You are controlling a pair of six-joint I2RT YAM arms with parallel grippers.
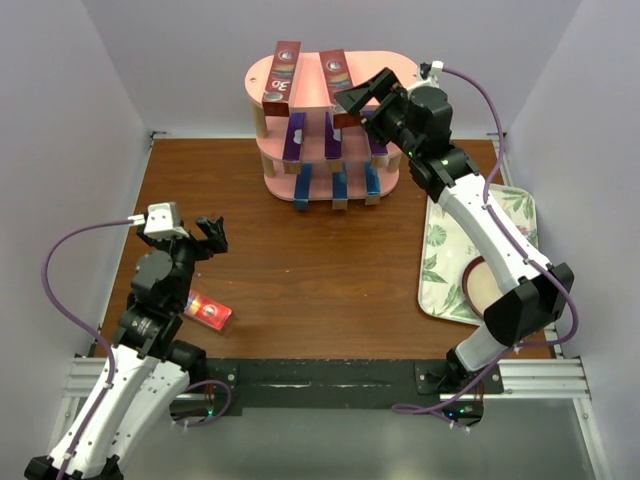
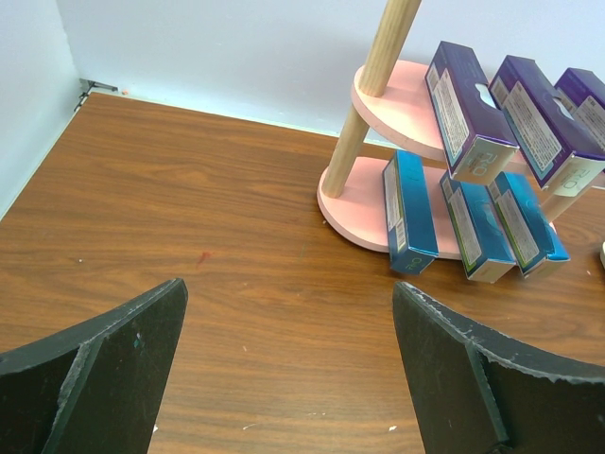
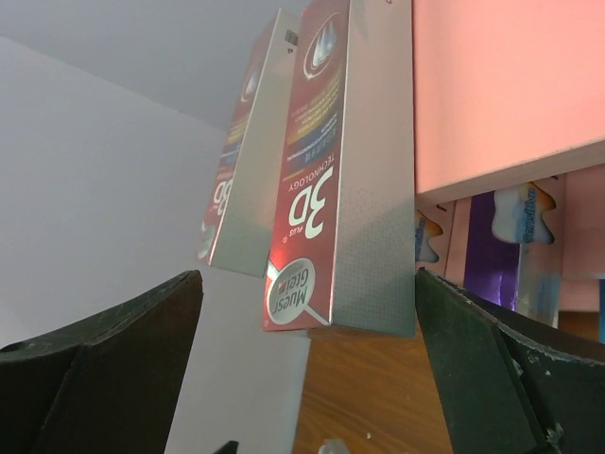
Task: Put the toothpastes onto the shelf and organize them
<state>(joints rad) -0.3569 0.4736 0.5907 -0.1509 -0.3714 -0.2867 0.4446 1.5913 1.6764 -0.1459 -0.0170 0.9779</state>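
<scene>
Overhead from behind, left wrist low, facing shelf [image 2: 354, 206] from afar, right wrist close against it

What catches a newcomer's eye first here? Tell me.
The pink shelf at the back holds red cartons on top, purple cartons in the middle, blue cartons at the bottom. The right claw stands open at the top tier, and a stray red carton lies by the left arm.

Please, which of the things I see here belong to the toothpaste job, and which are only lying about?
Belong to the job:
pink shelf
red cartons on its top board
purple cartons, middle board
blue cartons, bottom board
one red carton on the table, at

Only lying about:
floral tray
round pale thing on it
</scene>
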